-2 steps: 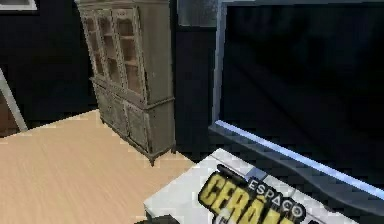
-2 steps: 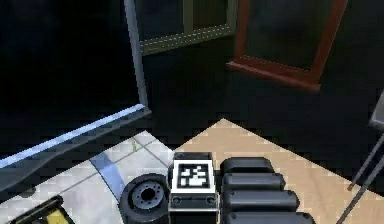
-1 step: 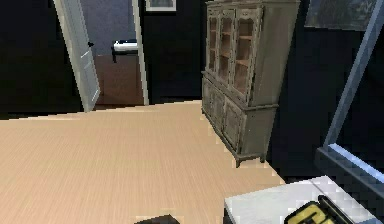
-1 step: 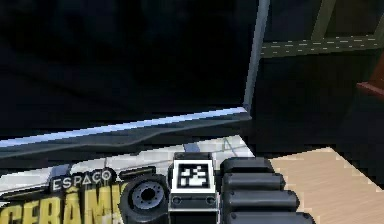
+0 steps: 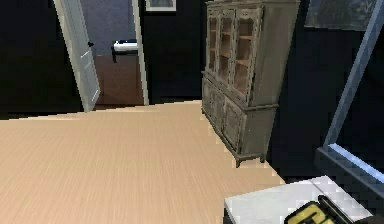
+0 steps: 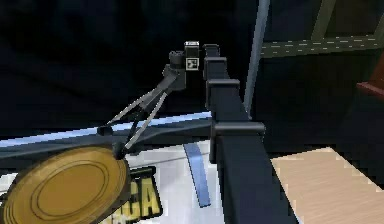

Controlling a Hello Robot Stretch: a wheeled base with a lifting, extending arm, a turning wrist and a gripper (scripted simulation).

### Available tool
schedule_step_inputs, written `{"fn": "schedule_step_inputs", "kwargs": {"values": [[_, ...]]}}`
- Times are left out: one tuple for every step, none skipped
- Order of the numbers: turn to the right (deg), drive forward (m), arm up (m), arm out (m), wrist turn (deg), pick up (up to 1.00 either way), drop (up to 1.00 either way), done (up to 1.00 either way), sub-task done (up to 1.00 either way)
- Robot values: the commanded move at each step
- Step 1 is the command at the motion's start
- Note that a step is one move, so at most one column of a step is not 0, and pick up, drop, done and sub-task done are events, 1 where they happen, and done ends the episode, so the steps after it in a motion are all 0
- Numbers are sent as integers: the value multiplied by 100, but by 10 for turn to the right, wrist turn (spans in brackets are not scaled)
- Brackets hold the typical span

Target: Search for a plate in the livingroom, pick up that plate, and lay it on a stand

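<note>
A round golden plate [image 6: 65, 190] lies tilted at the arm side view's lower left, right at the tips of the thin fingers. Behind it is a white tabletop [image 6: 172, 190] with a blue edge, so I cannot tell whether the gripper [image 6: 116, 140] holds the plate. The dark arm bar [image 6: 240, 150] rises from the bottom edge to the two white marker squares [image 6: 192, 55]. The same white tabletop [image 5: 285, 203] shows at the forward view's bottom right.
A black item with yellow letters [image 6: 142, 197] lies on the white top beside the plate. A tall grey glass-door cabinet [image 5: 240, 70] stands against the dark wall. A white door [image 5: 78, 55] stands ajar at the far left. Bare wooden floor [image 5: 110, 160] spreads ahead.
</note>
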Motion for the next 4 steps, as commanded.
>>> {"fn": "schedule_step_inputs", "kwargs": {"values": [[0,0,0,0,450,0,0,0,0],[0,0,0,0,450,0,0,0,0],[0,0,0,0,0,0,100,0,0],[0,0,0,-10,0,0,0,0,0]]}}
